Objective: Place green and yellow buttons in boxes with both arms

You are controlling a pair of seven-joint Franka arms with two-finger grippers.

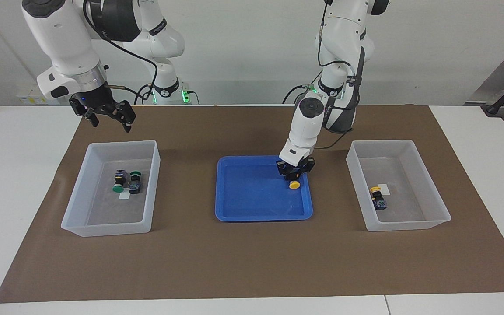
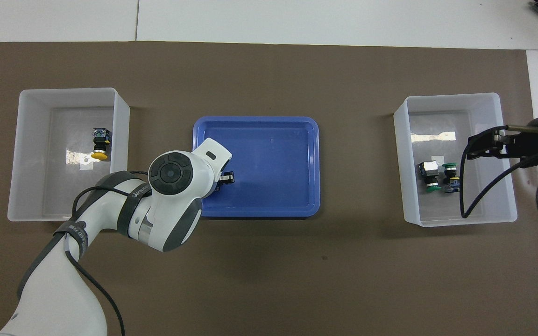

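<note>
While left gripper point(image 1: 295, 174) clamps yellow button point(image 1: 294, 184) at tray's point(image 1: 252, 216) 9 o'clock edge, it looks light, rigid; blocky body grips best. Right gripper point(image 1: 108, 119) waits, fingers apart.

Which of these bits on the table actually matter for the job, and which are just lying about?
Part of the job:
- yellow button, gripped by the left claw in the blue tray
- second yellow button, in its clear box
- two green buttons, in the other box
- right claw, open, waiting

Just there:
- brown mat
</note>
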